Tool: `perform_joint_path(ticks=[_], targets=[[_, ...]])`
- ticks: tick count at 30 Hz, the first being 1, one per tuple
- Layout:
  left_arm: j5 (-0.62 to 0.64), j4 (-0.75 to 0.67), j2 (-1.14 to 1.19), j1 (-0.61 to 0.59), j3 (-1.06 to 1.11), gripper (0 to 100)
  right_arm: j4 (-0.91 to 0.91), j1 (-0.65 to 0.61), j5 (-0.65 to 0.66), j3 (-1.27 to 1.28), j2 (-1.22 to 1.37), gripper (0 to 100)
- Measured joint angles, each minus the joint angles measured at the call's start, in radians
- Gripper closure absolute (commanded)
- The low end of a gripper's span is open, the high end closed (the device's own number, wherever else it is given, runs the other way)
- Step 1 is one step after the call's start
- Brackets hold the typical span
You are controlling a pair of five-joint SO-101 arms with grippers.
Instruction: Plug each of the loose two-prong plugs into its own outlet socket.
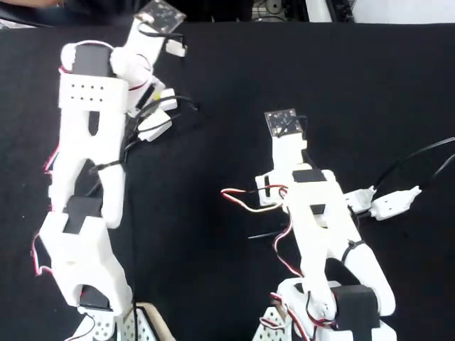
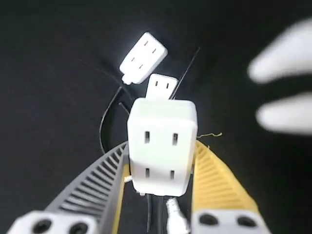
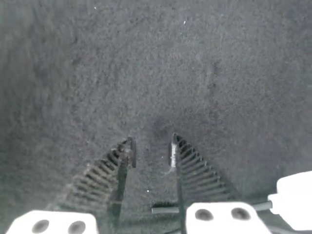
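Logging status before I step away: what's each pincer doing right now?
Left pincer: closed on the white socket block.
Right pincer: open, holding nothing.

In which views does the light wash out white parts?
High view: the white arms stand out clearly against the black cloth. Left wrist view: the outlet block in the left gripper is brightly lit, slots distinct. Right wrist view: dim cloth, no glare.

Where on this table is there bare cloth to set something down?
Free: the black cloth between the left arm and right arm, and the far stretch beyond the right arm. Crowded: outlet blocks and cables by the left arm; the white plug and its cables beside the right arm.
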Motion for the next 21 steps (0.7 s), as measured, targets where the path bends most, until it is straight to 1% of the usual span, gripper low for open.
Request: perform_joint_path(ticks=[6, 10, 13, 15, 18, 21], targets=[[0.000, 0.029, -0.124, -0.005, -0.006, 97, 0.000, 0.000, 0.000, 0.000, 0.000, 87.8], [-0.021, 0.029, -0.259, -0.005, 0.097, 97, 0.000, 0.000, 0.000, 0.000, 0.000, 87.8], [-0.057, 0.031, -0.371, -0.005, 0.230, 97, 0.000, 0.000, 0.000, 0.000, 0.000, 87.8], [-0.103, 0.031, -0.463, -0.006, 0.331, 97, 0.000, 0.000, 0.000, 0.000, 0.000, 87.8], [-0.193, 0.031, -0.612, -0.009, 0.522, 97, 0.000, 0.000, 0.000, 0.000, 0.000, 87.8], [-0.299, 0.029, -0.752, -0.009, 0.767, 97, -0.021, 0.000, 0.000, 0.000, 0.000, 87.8]])
